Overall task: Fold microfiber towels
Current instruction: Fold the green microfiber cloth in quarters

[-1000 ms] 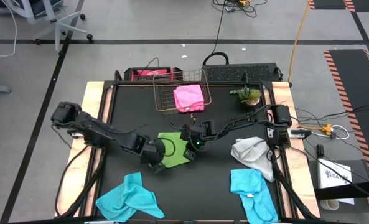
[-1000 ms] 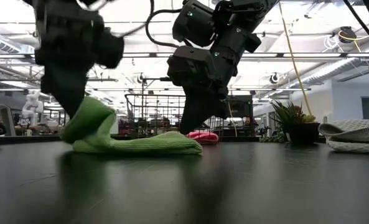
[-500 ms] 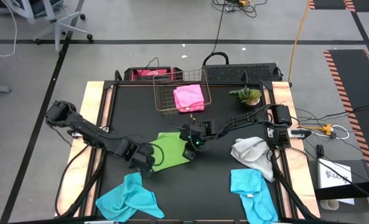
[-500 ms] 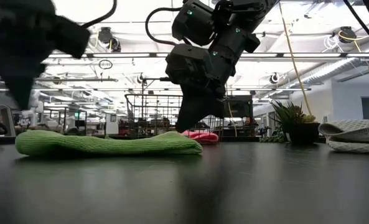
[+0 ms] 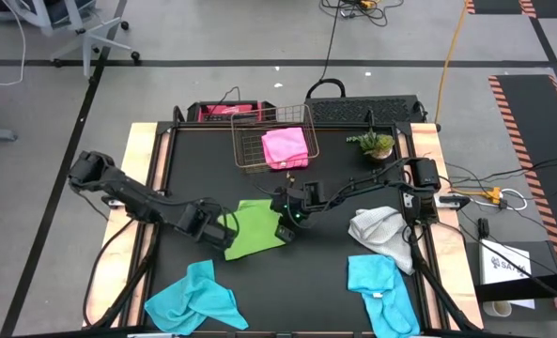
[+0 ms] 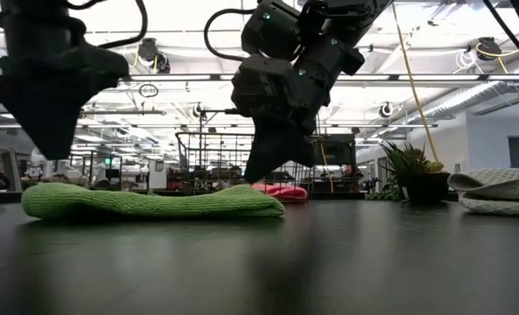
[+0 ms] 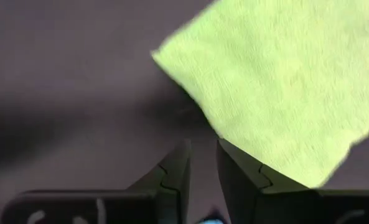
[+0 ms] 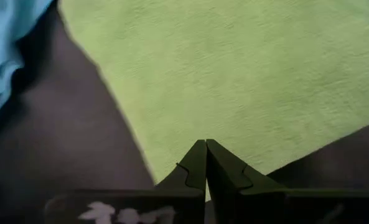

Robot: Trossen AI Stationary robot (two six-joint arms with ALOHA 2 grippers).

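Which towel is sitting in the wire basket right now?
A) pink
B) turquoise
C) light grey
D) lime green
A: the pink towel lies in the wire basket at the table's far edge, while the lime green towel lies flat mid-table between the grippers.

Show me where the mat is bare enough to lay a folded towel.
Bare: the near middle, between the two turquoise towels, and the left strip beside the wire basket. Crowded: the centre, where both grippers flank the green towel; grey towel fills the right.
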